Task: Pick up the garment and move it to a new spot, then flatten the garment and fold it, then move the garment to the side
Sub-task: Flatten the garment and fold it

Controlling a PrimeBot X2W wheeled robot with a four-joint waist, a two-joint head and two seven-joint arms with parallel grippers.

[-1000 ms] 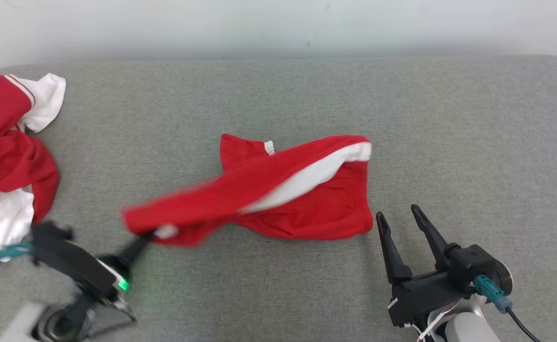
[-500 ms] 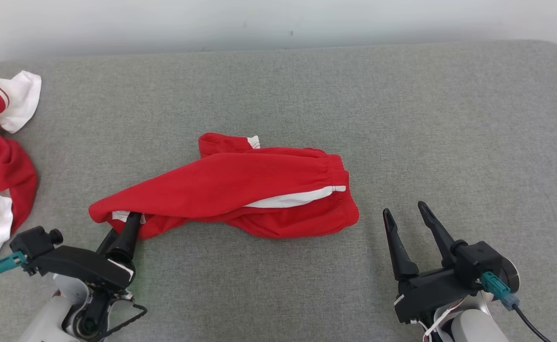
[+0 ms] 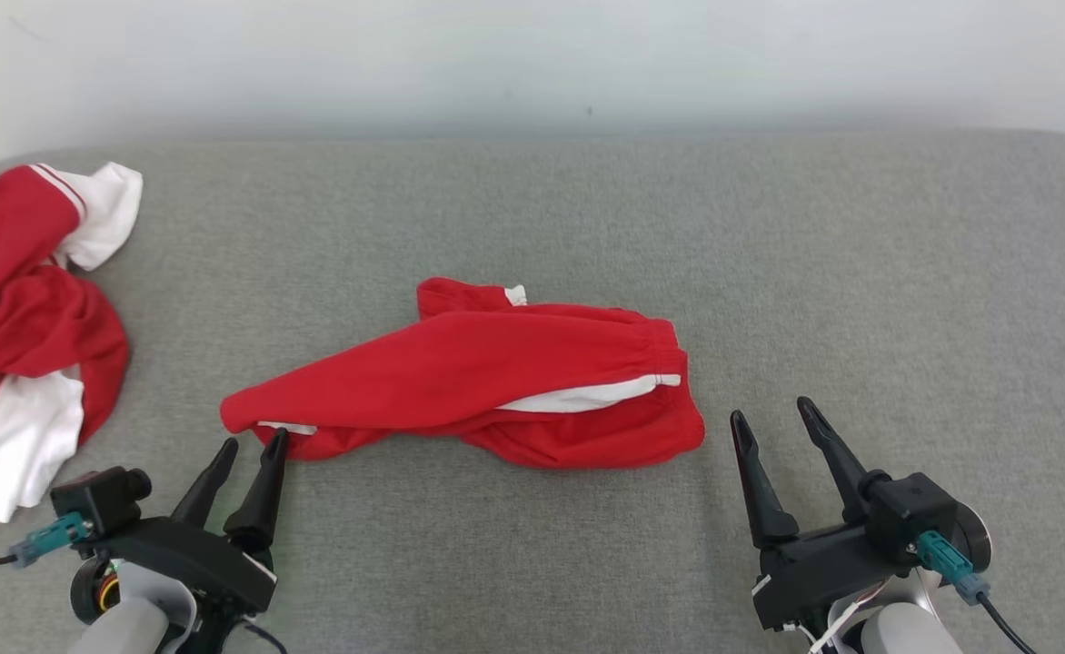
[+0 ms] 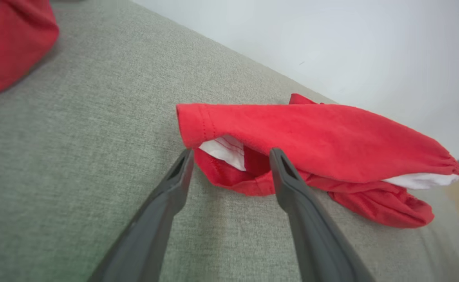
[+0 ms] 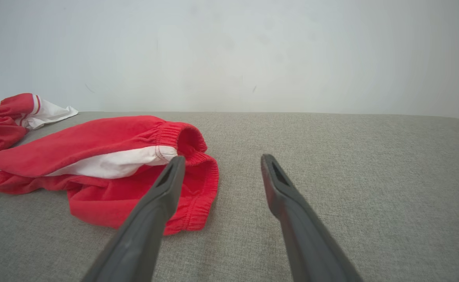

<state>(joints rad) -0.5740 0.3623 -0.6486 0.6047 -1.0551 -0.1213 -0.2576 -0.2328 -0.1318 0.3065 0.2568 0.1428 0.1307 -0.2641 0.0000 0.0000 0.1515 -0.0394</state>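
Left gripper (image 3: 253, 439) has just let go of the red shorts (image 3: 478, 372), now lying rumpled on the grey cushion (image 3: 532, 227), fingers spread at the leg hem, while the right gripper (image 3: 771, 409) sits beside the waistband, spread too.

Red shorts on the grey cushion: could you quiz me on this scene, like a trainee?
1. True or false: the left gripper stands open, gripping nothing.
2. Which end of the red cotton shorts with white side panels lies nearest the right gripper? A elastic waistband; B leg hem.
3. Fill in: the crumpled red-and-white garment lies on the grey fabric surface's ____ side.
Key: 1 true; 2 A; 3 left.
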